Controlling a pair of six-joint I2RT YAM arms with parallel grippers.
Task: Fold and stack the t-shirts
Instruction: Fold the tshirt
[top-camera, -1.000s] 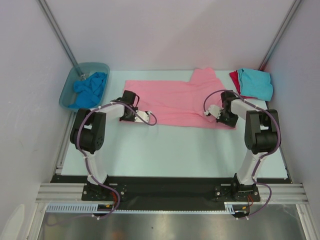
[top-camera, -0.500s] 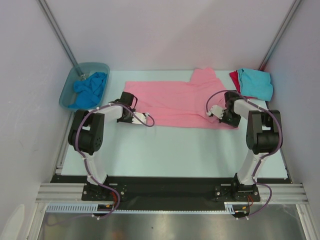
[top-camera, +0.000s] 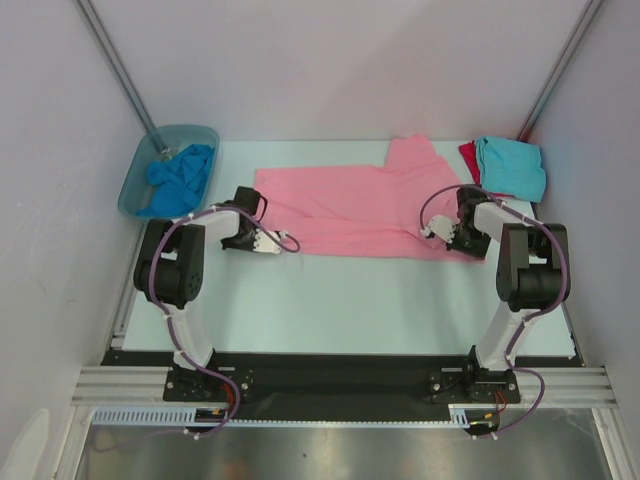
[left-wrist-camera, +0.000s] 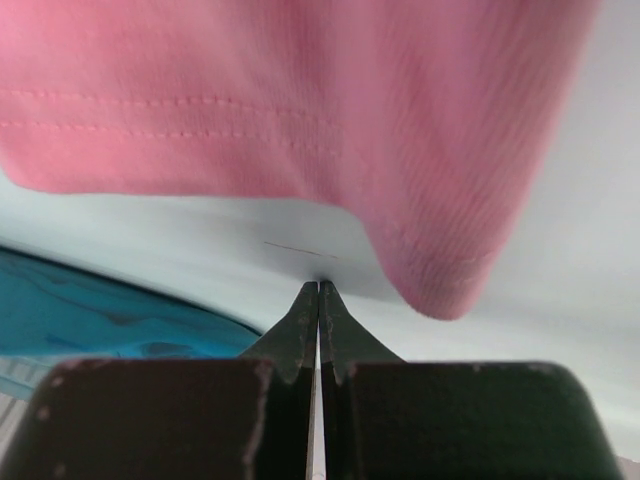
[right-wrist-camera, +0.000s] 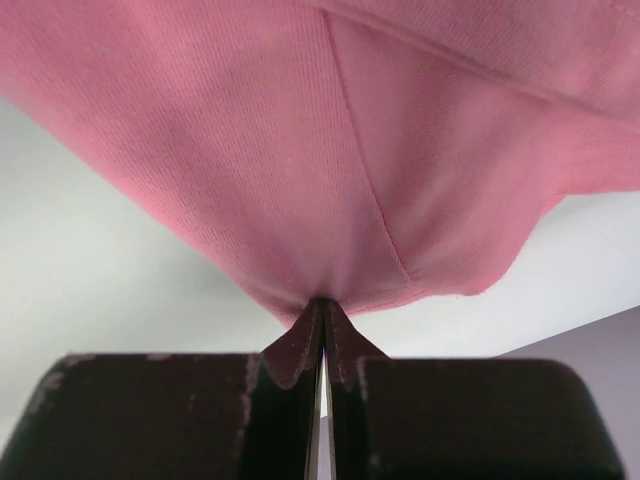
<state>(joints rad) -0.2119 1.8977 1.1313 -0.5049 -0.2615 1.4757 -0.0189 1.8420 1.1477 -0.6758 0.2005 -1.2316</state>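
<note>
Top external view, pale table between white walls, left gripper clenched empty, right gripper pinching large pink t-shirt.

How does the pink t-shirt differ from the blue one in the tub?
The pink t-shirt lies spread out on the table; the blue t-shirt sits crumpled inside the tub. The pink t-shirt covers far more area than the blue t-shirt in the top view. Both are plain, single-colour cloth.
</note>
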